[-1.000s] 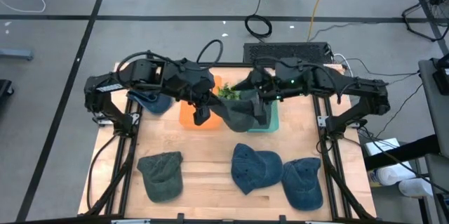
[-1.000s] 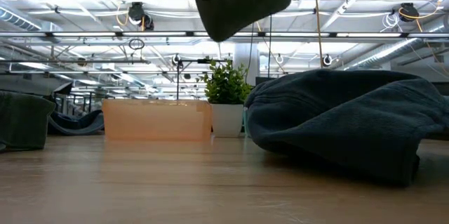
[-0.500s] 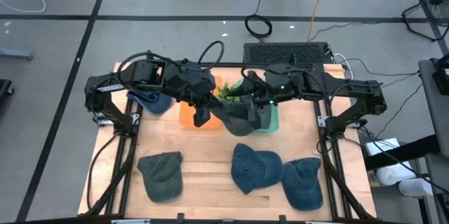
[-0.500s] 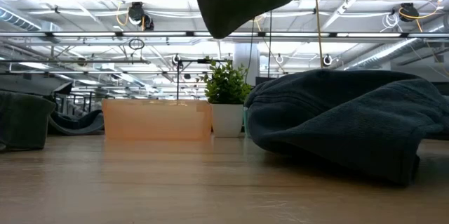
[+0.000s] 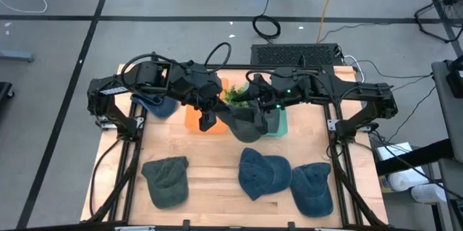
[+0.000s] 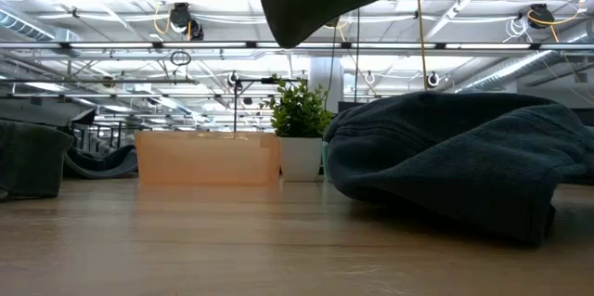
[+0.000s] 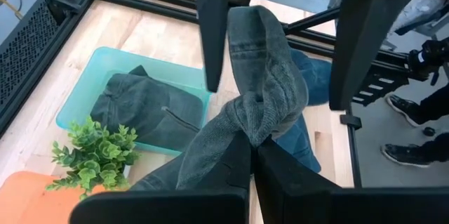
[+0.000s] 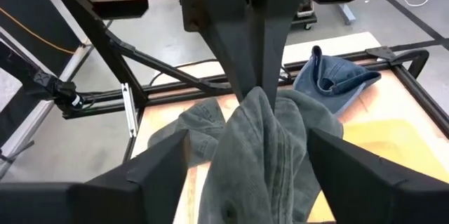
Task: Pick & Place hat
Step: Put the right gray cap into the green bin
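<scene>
Above the table's point(image 5: 217, 166) far edge hangs the hat point(image 5: 244, 119), over the teal tray point(image 5: 281, 125). My left gripper point(image 7: 250, 155) is pinched tight on its fabric; my right gripper point(image 8: 247, 157) straddles it, fingers spread apart.

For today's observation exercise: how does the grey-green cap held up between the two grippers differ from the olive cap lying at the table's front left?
The grey-green cap hangs in the air, bunched and stretched between the left gripper and the right gripper; the olive cap lies flat on the wooden table, untouched. The held cap is over the back bins, the olive cap at the front. Both are soft, washed fabric caps.
</scene>
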You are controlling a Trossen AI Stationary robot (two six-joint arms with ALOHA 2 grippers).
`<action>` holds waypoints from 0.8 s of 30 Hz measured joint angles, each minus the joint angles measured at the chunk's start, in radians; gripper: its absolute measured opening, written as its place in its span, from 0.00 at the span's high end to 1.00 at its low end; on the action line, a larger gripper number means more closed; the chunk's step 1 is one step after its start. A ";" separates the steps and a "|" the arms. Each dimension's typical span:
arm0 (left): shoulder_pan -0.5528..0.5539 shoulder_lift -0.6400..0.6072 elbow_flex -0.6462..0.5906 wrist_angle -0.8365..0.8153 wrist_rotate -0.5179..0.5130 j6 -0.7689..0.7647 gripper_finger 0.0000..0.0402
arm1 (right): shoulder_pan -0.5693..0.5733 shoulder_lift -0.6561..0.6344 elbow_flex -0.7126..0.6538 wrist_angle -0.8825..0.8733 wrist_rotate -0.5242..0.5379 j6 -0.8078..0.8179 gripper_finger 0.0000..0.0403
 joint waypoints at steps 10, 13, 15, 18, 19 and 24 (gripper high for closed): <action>0.000 0.000 0.000 0.000 0.000 0.001 0.99 | 0.000 0.000 0.000 0.010 0.000 -0.002 0.58; 0.000 0.000 0.000 0.000 0.000 0.001 0.99 | 0.000 0.000 0.000 0.003 -0.001 -0.002 0.66; 0.000 0.000 0.000 0.000 0.000 -0.003 0.99 | 0.000 0.000 0.000 -0.008 -0.002 0.000 0.71; 0.000 0.000 0.000 0.000 0.000 -0.005 0.99 | 0.000 0.000 0.000 -0.025 -0.002 0.000 0.76; 0.000 0.000 0.000 0.000 0.000 -0.006 0.99 | 0.000 0.000 0.000 -0.027 -0.002 0.000 0.78; 0.000 0.000 0.000 0.000 0.008 -0.010 0.99 | 0.000 0.000 0.000 -0.029 -0.003 -0.003 0.90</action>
